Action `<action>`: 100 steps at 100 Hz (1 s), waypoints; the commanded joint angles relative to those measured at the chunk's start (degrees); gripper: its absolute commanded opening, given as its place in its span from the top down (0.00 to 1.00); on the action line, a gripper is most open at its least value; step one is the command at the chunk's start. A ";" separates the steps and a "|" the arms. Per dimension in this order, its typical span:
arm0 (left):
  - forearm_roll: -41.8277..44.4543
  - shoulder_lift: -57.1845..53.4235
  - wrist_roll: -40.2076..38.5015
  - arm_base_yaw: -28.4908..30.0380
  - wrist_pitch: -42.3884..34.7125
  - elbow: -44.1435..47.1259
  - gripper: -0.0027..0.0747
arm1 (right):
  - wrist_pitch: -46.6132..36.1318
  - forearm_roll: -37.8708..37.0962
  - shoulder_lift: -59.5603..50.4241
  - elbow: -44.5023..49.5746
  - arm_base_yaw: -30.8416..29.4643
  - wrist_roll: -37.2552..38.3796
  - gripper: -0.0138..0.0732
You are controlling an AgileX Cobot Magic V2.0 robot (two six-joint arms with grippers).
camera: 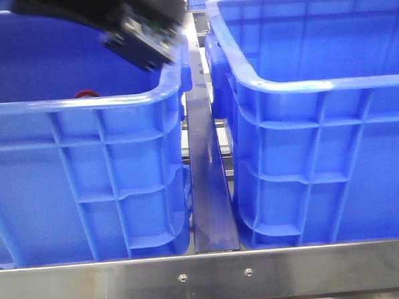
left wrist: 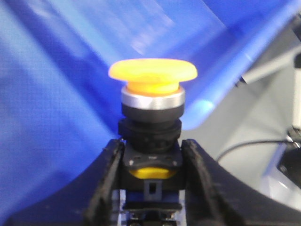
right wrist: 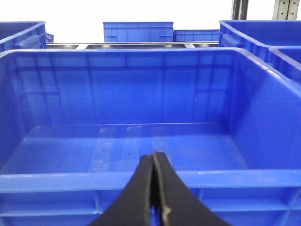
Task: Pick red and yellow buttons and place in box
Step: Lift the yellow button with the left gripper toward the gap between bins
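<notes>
the large blue ribbed plastic crate on the right [camera: 311,117] sits beside its twin on the left [camera: 87,169] on a steel-edged bench [camera: 206,276], more blue crates stacked behind. my left gripper [left wrist: 151,155] is clamped on the black body of the orange-yellow mushroom-head button [left wrist: 153,75], over the left crate's rim; a dark red cap [camera: 86,94] peeks inside it. my right gripper [right wrist: 154,188] hangs pressed together, empty, and letting go early could drop the button in the gap between crates.

The left arm's black, boxy wrist housing [camera: 143,32], blurred, shows pale metal fittings and a small green spot on its end face, just above the near rim of the big blue ribbed plastic crate [camera: 83,102]. The left gripper [left wrist: 150,155] has two thick, matte black curved fingers [left wrist: 106,188]. The right gripper [right wrist: 154,188] has the same smooth black tapering fingers, one edge scuffed pale.
</notes>
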 commanded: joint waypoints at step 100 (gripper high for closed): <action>-1.70 0.52 0.02 -2.75 -3.58 -1.74 0.93 | 24.09 0.96 12.27 -25.41 0.04 0.62 0.92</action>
